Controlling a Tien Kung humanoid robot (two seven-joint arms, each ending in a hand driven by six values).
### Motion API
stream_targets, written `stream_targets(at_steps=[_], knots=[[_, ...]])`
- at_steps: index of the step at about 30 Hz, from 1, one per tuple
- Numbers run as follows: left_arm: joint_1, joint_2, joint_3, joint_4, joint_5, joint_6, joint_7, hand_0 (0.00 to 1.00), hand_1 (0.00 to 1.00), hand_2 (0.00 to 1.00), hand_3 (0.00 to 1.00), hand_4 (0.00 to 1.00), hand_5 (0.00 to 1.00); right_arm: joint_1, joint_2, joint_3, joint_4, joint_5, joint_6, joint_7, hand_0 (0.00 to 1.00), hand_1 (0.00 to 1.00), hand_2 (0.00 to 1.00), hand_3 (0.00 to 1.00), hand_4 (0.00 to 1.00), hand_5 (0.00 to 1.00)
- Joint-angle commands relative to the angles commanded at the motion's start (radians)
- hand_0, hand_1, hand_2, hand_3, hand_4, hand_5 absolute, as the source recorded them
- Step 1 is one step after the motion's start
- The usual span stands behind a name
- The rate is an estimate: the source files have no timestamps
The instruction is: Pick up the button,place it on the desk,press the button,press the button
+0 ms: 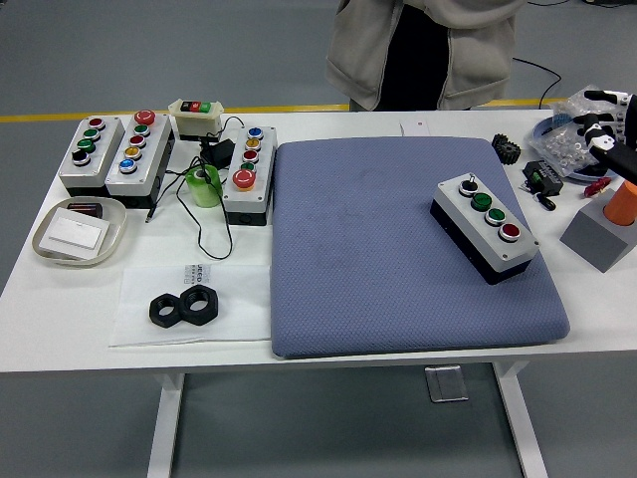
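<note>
A grey button box (485, 227) with a black base lies on the blue-grey pad (378, 249), at its right side. It carries a black knob, two green buttons and a red button in a row. My right hand (609, 127) shows at the right edge, above and right of the box, apart from it, fingers relaxed and holding nothing. My left arm is out of view.
Three more button boxes (91, 152) (138, 147) (249, 172) and a small one (198, 117) stand at the back left with a green tape roll (204, 184). A white tray (78, 232) and black nuts (184, 307) lie front left. A grey block with an orange part (605, 229) and small parts sit right. A person (423, 50) stands behind.
</note>
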Motion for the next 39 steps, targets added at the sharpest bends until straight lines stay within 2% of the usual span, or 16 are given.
stream_targets(at_steps=[6, 7, 11, 17, 20, 26, 29, 33, 39], knots=[[0.000, 0.000, 0.000, 0.000, -0.001, 0.000, 0.001, 0.733, 0.826, 0.879, 0.831, 0.639, 0.998, 0.016, 0.020, -0.053, 0.022, -0.189, 0.000, -0.061, 0.867, 0.787, 0.837, 0.886, 0.741, 0.209], [0.000, 0.000, 0.000, 0.000, -0.001, 0.000, 0.001, 0.733, 0.826, 0.879, 0.832, 0.640, 0.998, 0.020, 0.025, -0.065, 0.025, -0.226, -0.001, -0.075, 0.969, 0.885, 0.968, 0.980, 0.971, 0.193], [0.000, 0.001, 0.002, 0.000, -0.004, 0.000, -0.001, 0.733, 0.826, 0.879, 0.832, 0.640, 0.998, 0.039, 0.055, -0.137, 0.030, -0.340, -0.021, -0.147, 0.969, 0.885, 0.968, 0.980, 0.971, 0.193], [-0.002, 0.002, 0.004, 0.000, -0.009, 0.000, -0.003, 0.724, 0.825, 0.879, 0.832, 0.641, 0.998, 0.081, 0.108, -0.218, 0.007, -0.429, -0.043, -0.240, 0.984, 0.898, 0.983, 0.984, 0.973, 0.187], [-0.007, 0.005, 0.005, 0.000, -0.010, 0.001, -0.003, 0.721, 0.825, 0.878, 0.832, 0.641, 0.998, 0.121, 0.160, -0.261, -0.048, -0.494, -0.036, -0.299, 0.995, 0.906, 0.988, 0.998, 0.976, 0.171], [-0.010, 0.006, 0.010, -0.001, -0.020, 0.001, -0.006, 0.722, 0.826, 0.878, 0.831, 0.642, 0.998, 0.167, 0.255, -0.289, -0.150, -0.597, -0.021, -0.395, 0.998, 0.905, 0.985, 0.995, 0.979, 0.166], [-0.010, 0.007, 0.008, -0.001, -0.017, 0.002, -0.004, 0.722, 0.826, 0.878, 0.831, 0.642, 0.998, 0.181, 0.290, -0.298, -0.169, -0.603, 0.002, -0.418, 0.998, 0.905, 0.985, 0.995, 0.979, 0.166], [-0.010, 0.008, 0.005, -0.001, -0.014, 0.003, -0.003, 0.719, 0.825, 0.877, 0.830, 0.641, 0.998, 0.196, 0.316, -0.311, -0.199, -0.610, 0.007, -0.432, 0.995, 0.896, 0.979, 0.994, 0.981, 0.169], [-0.010, 0.010, 0.005, -0.001, -0.013, 0.003, -0.002, 0.712, 0.825, 0.877, 0.830, 0.643, 0.998, 0.212, 0.336, -0.315, -0.262, -0.622, 0.005, -0.444, 0.990, 0.889, 0.978, 0.984, 0.983, 0.171]])
